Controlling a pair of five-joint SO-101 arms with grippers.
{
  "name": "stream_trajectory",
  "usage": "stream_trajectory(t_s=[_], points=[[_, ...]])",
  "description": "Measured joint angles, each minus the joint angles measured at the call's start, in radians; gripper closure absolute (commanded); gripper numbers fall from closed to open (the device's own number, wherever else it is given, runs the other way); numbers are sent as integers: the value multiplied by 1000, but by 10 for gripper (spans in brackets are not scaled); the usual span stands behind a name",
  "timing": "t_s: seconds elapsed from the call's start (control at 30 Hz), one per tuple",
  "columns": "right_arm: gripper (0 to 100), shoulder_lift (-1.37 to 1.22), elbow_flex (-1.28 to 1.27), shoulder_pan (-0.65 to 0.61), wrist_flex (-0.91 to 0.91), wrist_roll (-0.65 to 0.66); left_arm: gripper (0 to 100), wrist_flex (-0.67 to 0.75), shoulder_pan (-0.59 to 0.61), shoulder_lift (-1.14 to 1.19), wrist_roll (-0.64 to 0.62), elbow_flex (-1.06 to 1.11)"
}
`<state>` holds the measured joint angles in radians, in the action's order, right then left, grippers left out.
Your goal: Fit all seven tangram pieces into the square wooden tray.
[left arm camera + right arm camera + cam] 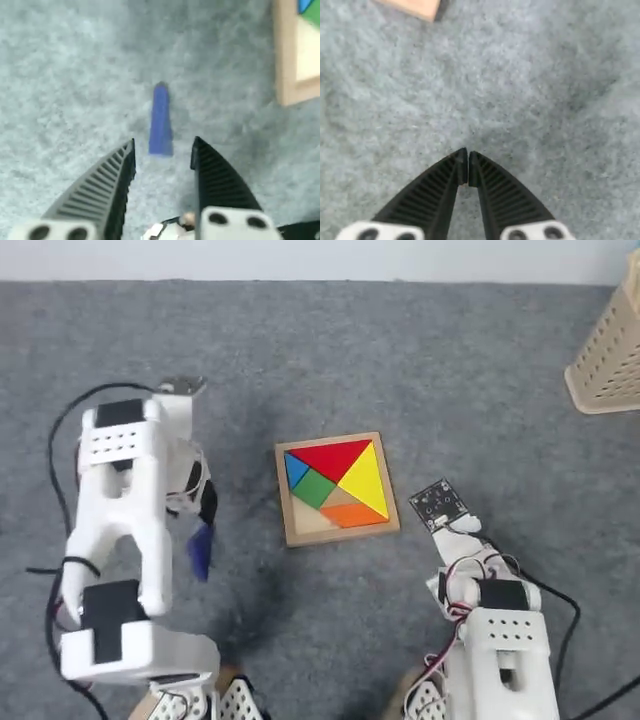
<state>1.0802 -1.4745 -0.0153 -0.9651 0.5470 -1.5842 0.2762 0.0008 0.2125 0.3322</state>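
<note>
Both fingers of L gripper (pixel 163 141) are apart, nothing held. Blue pc (pixel 160 117) sits on the carpet (pixel 75 75) right in front, near end abt level w/ the tips and in line w/ the gap. No contact I can see. From the wrist cam it reads as a thin strip (on edge or flat, can't tell). Tray (pixel 287 60) is near it but apart.

R gripper (pixel 468 152): jaws together, empty, over bare carpet just off a tray corner.

High cam, in the tray: red (pixel 330 455), yellow (pixel 365 480), green (pixel 315 488), orange (pixel 355 515) and light-blue (pixel 295 470) are seated. Bare wood shows along the lower-left edge. There's also a tan patch mid-tray (pc or bare wood, can't tell).

Step, imo: pre-grasp on the blue pc. Task looks mostly done, w/ at least this one not yet in.

Next move:
- Advance L gripper so the fingers straddle the pc across its thin side, then close and lift.
- Carry it to the tray and rotate it to match the open slot by the lower-left edge.
- Lower it in. This needs good yaw alignment, since the slot looks tight and neighbours could get nudged.
- R arm prob. best kept out of the way.
</note>
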Motion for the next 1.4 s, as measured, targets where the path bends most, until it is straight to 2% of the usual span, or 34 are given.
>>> stream_trajectory(t_s=[0.2, 0.3, 0.4, 0.57, 0.73, 0.97, 1.2, 1.4], points=[[992, 0, 0, 0, 0, 0, 828, 109, 18, 66, 48, 126], [992, 0, -12, 2, 0, 0, 864, 163, 23, 124, 48, 157], [992, 5, -12, 0, 0, 0, 876, 167, 15, 170, 48, 155], [992, 5, -11, 0, 0, 0, 842, 167, 17, 184, 48, 149], [992, 5, -11, 0, 0, 0, 810, 176, 98, 178, 49, 129], [992, 5, -11, 0, 0, 0, 803, 176, 126, 117, 129, 170], [992, 5, -11, 0, 0, 0, 810, 258, 126, 218, 117, 183], [992, 5, -11, 0, 0, 0, 901, 249, 123, 233, 117, 175]])
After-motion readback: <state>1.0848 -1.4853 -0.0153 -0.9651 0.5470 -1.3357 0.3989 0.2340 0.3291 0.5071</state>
